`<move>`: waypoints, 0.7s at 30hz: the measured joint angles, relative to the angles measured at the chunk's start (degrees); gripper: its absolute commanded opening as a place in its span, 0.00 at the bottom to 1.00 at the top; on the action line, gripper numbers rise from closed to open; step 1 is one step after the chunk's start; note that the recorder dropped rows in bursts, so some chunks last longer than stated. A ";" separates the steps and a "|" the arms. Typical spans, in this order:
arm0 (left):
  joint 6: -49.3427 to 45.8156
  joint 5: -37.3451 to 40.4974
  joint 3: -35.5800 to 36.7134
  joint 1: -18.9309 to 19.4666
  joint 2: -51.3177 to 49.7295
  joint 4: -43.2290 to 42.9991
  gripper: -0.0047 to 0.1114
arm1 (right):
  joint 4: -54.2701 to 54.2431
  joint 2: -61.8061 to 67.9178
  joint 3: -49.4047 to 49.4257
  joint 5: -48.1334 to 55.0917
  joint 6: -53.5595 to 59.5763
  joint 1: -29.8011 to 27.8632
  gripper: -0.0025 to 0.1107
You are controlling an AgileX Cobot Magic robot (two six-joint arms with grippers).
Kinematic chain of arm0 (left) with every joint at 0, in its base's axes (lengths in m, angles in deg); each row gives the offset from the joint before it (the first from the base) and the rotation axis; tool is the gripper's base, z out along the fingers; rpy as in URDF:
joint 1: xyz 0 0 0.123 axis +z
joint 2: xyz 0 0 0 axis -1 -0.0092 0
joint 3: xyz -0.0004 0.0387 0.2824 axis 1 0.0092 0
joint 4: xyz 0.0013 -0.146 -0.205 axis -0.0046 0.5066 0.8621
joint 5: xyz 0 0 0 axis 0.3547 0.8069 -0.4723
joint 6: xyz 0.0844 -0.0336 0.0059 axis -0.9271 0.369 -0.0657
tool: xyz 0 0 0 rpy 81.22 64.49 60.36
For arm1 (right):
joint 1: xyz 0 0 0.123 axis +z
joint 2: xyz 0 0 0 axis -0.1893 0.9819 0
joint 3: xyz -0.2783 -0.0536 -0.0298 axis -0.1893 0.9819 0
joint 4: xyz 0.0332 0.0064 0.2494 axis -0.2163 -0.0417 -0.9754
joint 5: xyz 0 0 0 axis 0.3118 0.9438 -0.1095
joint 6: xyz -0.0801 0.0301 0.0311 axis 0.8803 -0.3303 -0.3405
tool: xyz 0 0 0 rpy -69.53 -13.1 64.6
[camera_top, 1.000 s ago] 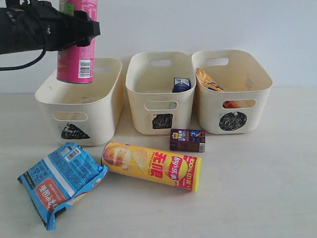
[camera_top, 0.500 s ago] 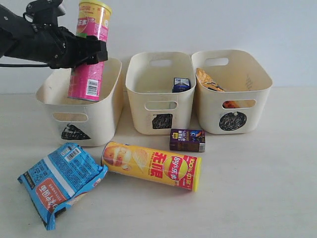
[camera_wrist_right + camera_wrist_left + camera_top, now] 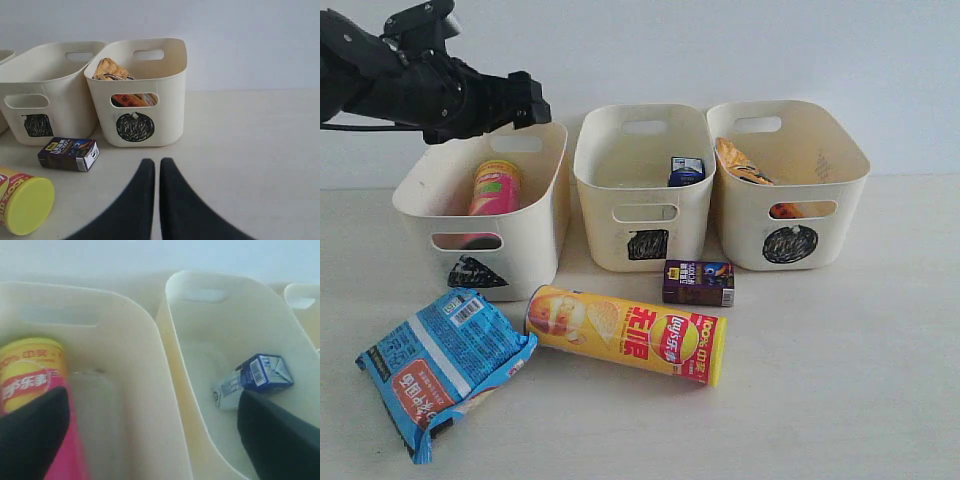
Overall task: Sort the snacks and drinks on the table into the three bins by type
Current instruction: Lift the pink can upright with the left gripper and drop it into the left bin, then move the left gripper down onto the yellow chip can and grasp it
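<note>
Pale beige table (image 3: 840, 380) with faint wood grain meets a plain white wall (image 3: 720, 50). Half a second ago the left gripper (image 3: 528, 102), upper left of the exterior frame, clamped the pink tube tilted above the triangle bin (image 3: 538, 250). Now its fingers stand wide apart and empty over the rim. The pink tube (image 3: 492, 190) stands inside that bin, leaning a little, with pink showing through the oval handle cutout. The bin itself seems nudged slightly toward the lower right.

Everything else lies as before. The glossy cylindrical yellow tube (image 3: 625, 335) lies on its side at lower centre, and the crinkly blue packet (image 3: 445, 365) is just beside its end. The boxy dark brown carton (image 3: 698, 283) sits near the front of the square bin (image 3: 620, 190), which holds the blue-topped carton (image 3: 686, 171). The circle bin (image 3: 740, 225), smooth cream plastic with rounded corners like the others, holds the orange bag (image 3: 745, 163). The right gripper (image 3: 155, 165) has its smooth black fingers pressed together on nothing.
</note>
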 measured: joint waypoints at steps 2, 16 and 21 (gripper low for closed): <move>0.00 0.72 -1.34 0.00 0.12 0.00 0.72 | 0.00 0.00 0.00 0.00 0.00 0.00 0.03; -2.05 7.24 -3.78 0.00 11.86 -1.01 0.08 | 0.00 0.00 0.00 0.00 0.00 0.00 0.03; -5.00 12.57 -3.78 0.00 17.66 -1.10 0.08 | 0.00 0.00 0.00 0.00 -0.21 0.00 0.03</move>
